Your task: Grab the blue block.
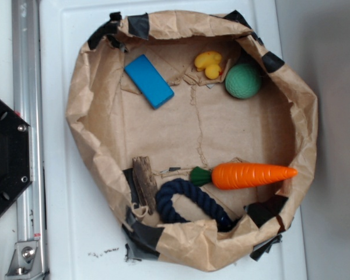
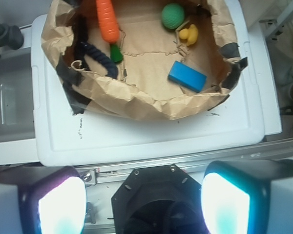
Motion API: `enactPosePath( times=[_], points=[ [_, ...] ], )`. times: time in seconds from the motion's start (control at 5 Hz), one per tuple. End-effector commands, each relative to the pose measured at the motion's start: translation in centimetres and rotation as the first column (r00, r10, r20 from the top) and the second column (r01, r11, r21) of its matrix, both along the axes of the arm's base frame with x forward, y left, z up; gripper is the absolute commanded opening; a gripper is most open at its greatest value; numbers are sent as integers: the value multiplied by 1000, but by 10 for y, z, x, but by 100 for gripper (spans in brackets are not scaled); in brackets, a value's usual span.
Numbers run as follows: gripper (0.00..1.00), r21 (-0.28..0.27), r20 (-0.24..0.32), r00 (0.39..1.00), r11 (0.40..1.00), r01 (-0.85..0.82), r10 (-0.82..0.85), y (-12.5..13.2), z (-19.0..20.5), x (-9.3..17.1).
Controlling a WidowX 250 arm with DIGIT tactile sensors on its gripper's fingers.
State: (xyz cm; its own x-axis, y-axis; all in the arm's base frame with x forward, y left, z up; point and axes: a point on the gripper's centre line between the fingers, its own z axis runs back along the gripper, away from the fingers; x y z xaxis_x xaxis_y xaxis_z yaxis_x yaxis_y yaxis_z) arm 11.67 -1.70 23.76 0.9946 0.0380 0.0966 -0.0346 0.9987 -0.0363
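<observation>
The blue block (image 1: 149, 81) is a flat sky-blue slab lying on the brown paper in the upper left of the paper nest (image 1: 81, 76). It also shows in the wrist view (image 2: 186, 76), near the nest's right rim. My gripper (image 2: 144, 202) is open, with two glowing pads (image 2: 62, 204) wide apart and nothing between them. It hangs high above the black robot base (image 2: 161, 195), well short of the nest and the block. The gripper is out of the exterior view.
In the nest lie an orange carrot (image 1: 251, 174), a dark navy rope ring (image 1: 189, 201), a green ball (image 1: 243, 80), a yellow duck (image 1: 210, 63) and a wood piece (image 1: 144, 181). The nest's crumpled walls stand up around them. A metal rail (image 1: 26, 116) runs along the white tray (image 1: 58, 175).
</observation>
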Motion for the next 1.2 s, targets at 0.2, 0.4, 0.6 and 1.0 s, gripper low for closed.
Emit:
enactPosePath(
  times=[0.2,0.4,0.6,1.0],
  points=[
    [100,146,0,1000,989,-13,13,14,-47,50],
    [100,174,15,999,984,32,-36,34,-80,101],
    [100,221,-40,987,962,161,-156,53,-127,152],
    [100,198,-188,802,778,596,-567,57,-195,160]
  ],
)
